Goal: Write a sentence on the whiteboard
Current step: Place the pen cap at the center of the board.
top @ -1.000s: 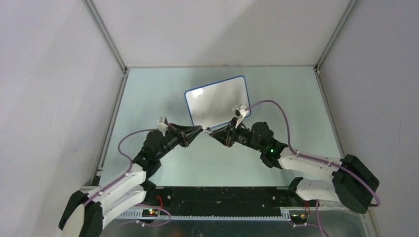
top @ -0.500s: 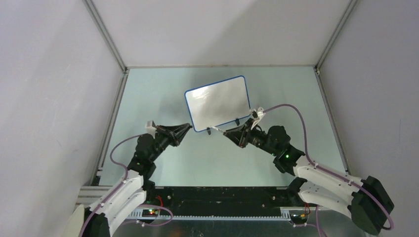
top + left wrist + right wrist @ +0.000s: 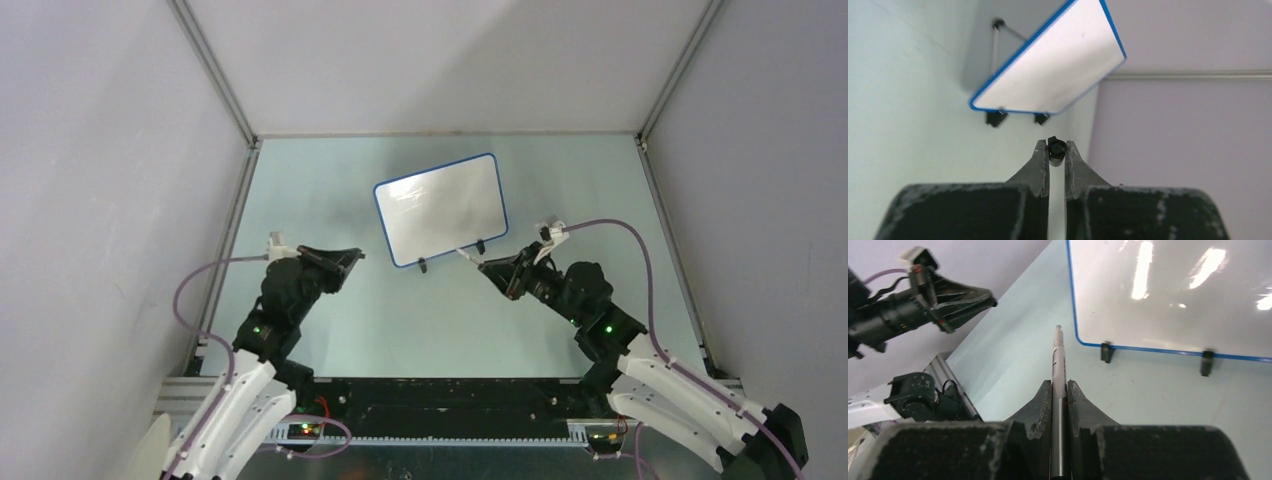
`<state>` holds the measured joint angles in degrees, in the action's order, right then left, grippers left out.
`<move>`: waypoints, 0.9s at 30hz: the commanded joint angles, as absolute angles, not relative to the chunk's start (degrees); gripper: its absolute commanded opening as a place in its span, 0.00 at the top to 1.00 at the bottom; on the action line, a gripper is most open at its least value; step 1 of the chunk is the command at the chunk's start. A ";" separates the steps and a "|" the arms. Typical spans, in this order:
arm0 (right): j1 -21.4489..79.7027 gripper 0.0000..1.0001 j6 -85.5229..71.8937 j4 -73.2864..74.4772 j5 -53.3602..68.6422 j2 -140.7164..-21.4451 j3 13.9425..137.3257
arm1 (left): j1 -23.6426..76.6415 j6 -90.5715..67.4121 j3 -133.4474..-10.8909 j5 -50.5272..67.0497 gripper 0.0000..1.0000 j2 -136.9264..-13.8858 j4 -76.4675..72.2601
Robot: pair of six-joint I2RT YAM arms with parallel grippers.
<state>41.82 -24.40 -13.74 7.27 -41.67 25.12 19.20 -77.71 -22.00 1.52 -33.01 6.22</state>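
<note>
Overhead, the pale green table [image 3: 330, 180] meets grey walls [image 3: 100, 200], whiteboard [image 3: 440, 208] standing.

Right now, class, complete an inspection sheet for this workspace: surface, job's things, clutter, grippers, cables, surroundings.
Surface: pale green table, smooth.
Job's things: whiteboard propped on two black clip feet; face blank, no writing seen.
Clutter: nothing seen.
Grippers: left gripper shut on a small black cap; right gripper shut on the marker, its tip uncapped and short of the board.
Cables: purple cable on the left arm, another on the right arm; neither touches the board.
Surroundings: grey walls, metal corner posts.
</note>
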 commanded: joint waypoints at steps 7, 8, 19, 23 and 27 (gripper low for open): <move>39.45 1.00 -24.72 -2.50 7.03 -34.92 26.71 | 18.82 -59.68 -23.47 -15.51 1.00 -38.52 21.95; 38.95 1.00 -25.12 -2.36 8.17 -35.12 27.09 | 18.83 -59.41 -23.60 -15.53 1.00 -41.07 21.17; 26.08 1.00 -29.27 6.46 40.70 -42.54 36.49 | 18.85 -49.96 -29.74 -16.28 1.00 -60.55 12.45; 20.98 1.00 -34.75 1.29 54.19 -45.32 36.56 | 18.81 -47.44 -31.44 -13.72 0.99 -66.16 9.43; 19.84 1.00 -39.57 -7.21 63.54 -47.10 36.56 | 18.81 -45.31 -31.66 -10.53 0.96 -68.92 5.02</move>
<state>20.64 -33.19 2.31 48.34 -46.13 34.52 19.11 -49.52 -30.09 -12.91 -67.20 10.90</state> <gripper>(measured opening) 0.150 0.065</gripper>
